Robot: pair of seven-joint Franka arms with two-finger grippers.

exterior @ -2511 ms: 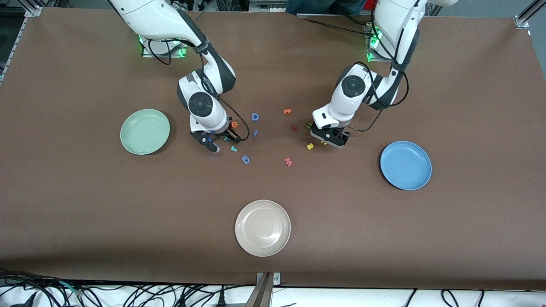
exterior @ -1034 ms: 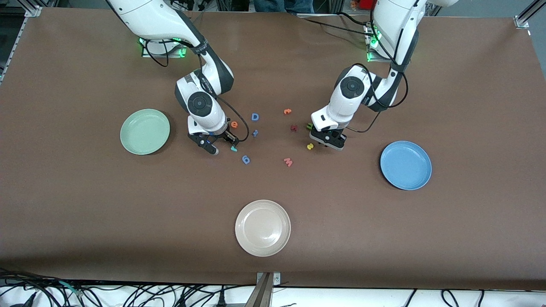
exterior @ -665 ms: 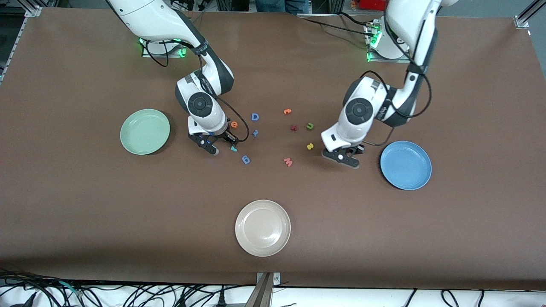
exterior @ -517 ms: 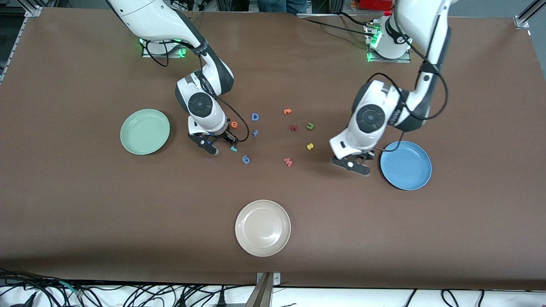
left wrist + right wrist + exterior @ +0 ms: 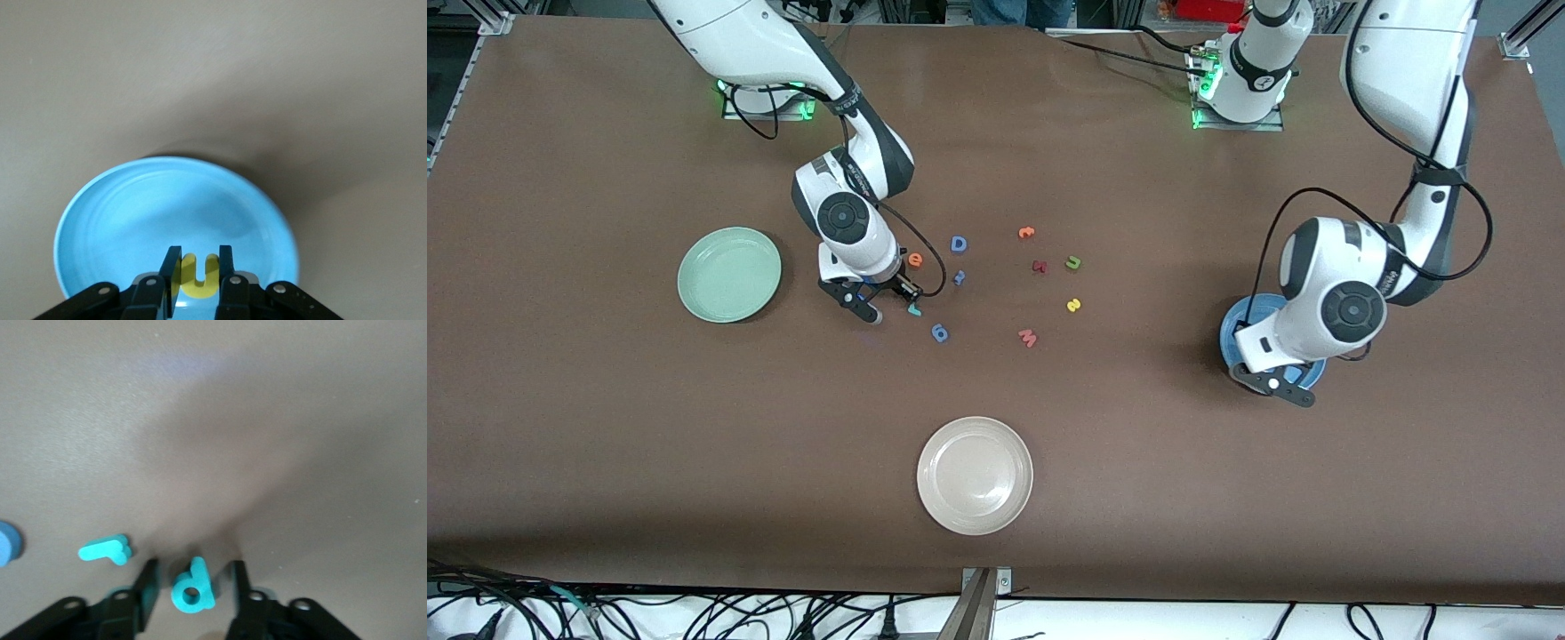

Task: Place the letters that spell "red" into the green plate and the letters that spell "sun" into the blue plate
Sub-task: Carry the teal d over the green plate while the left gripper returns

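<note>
The left gripper is pinching the yellow letter over the blue plate; lower before releasing. The right gripper, fingers part open, is straddling the teal letter, green plate at its nine o'clock; close squarely.

We saw left gripper over blue plate, "u" letter between its fingers. Right gripper sat around "d" letter on counter, "r" letter beside.
</note>
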